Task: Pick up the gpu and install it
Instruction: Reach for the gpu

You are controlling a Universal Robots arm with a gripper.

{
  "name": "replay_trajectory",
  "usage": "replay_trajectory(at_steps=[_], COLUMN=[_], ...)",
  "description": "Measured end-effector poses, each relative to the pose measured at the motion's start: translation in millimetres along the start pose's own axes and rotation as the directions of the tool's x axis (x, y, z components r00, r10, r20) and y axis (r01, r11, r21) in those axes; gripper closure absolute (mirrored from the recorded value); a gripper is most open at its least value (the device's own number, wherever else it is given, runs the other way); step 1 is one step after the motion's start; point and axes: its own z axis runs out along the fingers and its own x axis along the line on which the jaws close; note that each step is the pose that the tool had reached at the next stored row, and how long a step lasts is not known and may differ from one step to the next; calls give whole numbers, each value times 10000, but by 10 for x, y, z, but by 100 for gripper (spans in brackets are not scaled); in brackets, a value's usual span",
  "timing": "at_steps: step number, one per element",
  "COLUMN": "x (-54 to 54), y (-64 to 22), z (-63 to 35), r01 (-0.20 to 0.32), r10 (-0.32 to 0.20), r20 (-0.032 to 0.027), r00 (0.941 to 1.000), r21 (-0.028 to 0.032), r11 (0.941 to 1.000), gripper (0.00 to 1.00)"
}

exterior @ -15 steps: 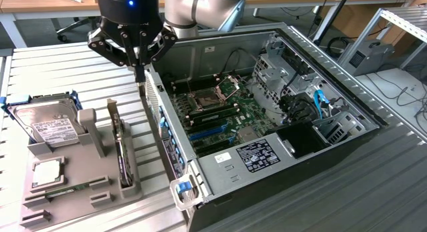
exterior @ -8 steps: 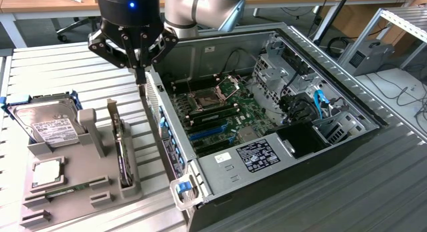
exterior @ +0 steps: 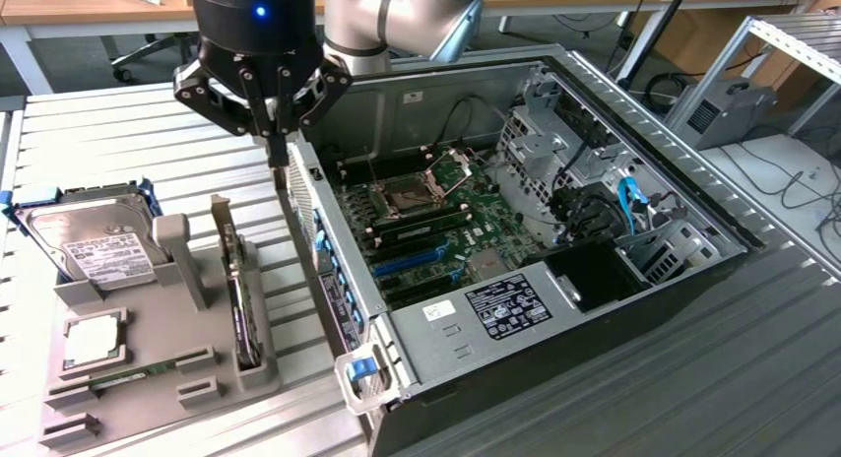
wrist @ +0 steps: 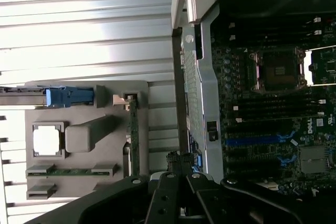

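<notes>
Closest to the lens, at the exterior view's left, a grey holder (exterior: 158, 334) lies on a slatted metal table (exterior: 118, 132). At its far left end a silver hard drive (exterior: 93, 245) with a white label sits in a blue frame. Nearer the front lie a square processor chip (exterior: 90, 341) and a narrow green memory stick (exterior: 129, 376).

Along the holder's right side the gpu (exterior: 240, 299) stands on edge in its slot, thin and upright, its silver bracket at the far end. Nothing touches it. The wrist view shows the same card edge-on (wrist: 134, 129) as a slim green line in the holder (wrist: 79, 103), beside the chip (wrist: 46, 141).

Right of the gpu and higher up, the gripper (exterior: 279, 152) hangs with its black fingers pressed together on nothing. Its tips are over the strip between the holder and the computer case (exterior: 420, 354), close to the case's perforated side wall. In the wrist view the gripper (wrist: 181, 161) points down alongside that wall (wrist: 202, 77), apart from the gpu.

Further right the case lies open, showing the motherboard (exterior: 447, 221) with its empty processor socket (exterior: 401, 196) and blue expansion slot (exterior: 408, 260). A white-labelled power supply (exterior: 506, 304) sits at the near end.
</notes>
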Motion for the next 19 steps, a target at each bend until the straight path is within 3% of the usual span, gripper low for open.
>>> replay_trajectory(at_steps=[19], x=[-5], y=[-63], z=[-1], r01=[0], r10=[0], r20=[0], r00=[10000], r21=[-1], r11=[10000], gripper=[89])
